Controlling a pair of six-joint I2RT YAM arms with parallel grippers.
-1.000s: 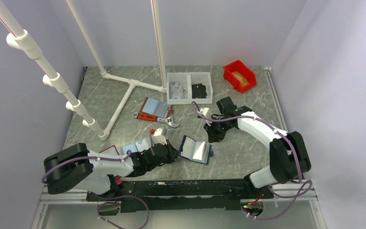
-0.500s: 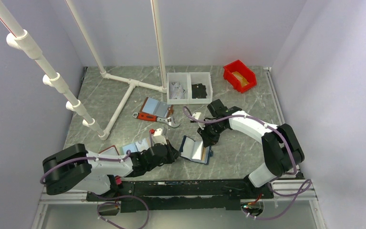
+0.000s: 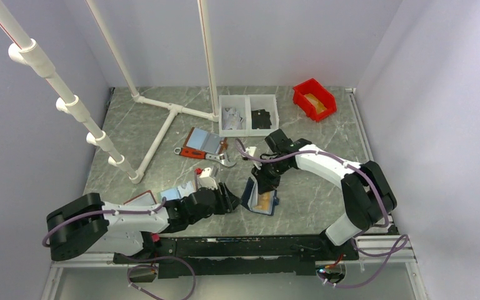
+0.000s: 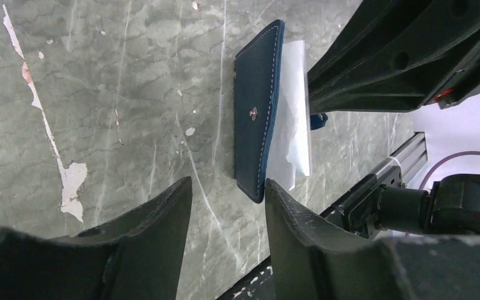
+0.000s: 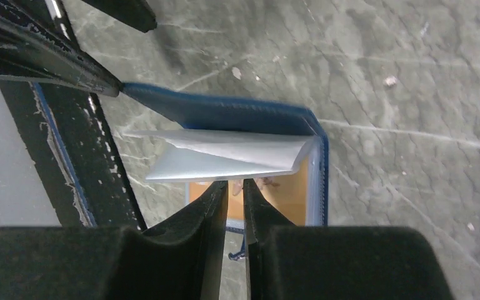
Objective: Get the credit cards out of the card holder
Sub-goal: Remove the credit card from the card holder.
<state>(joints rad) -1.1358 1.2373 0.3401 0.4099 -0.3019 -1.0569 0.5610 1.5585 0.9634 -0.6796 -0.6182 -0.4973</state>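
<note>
The navy card holder (image 3: pixel 257 195) lies half open near the table's front, its left half raised on edge. A tan-orange credit card (image 3: pixel 264 201) shows in its lower pocket, also seen in the right wrist view as an orange card (image 5: pixel 290 195) under a pale blue flap (image 5: pixel 225 156). My right gripper (image 5: pixel 235 185) points down into the holder, its jaws a narrow slit apart with nothing between them. My left gripper (image 4: pixel 228 187) is open just left of the holder (image 4: pixel 257 106), whose corner is by the right finger (image 4: pixel 287 219). No black card shows in the holder.
A red-edged holder (image 3: pixel 203 142) and a silver tool (image 3: pixel 222 160) lie behind. A white two-part bin (image 3: pixel 248 114) and a red bin (image 3: pixel 314 99) stand at the back. White pipe framing (image 3: pixel 162 131) crosses the left. Another holder (image 3: pixel 176 193) lies by the left arm.
My left gripper has opened and let go of the holder's edge. My right gripper moved left and down onto the holder, whose left half now stands up and shows the orange card.
</note>
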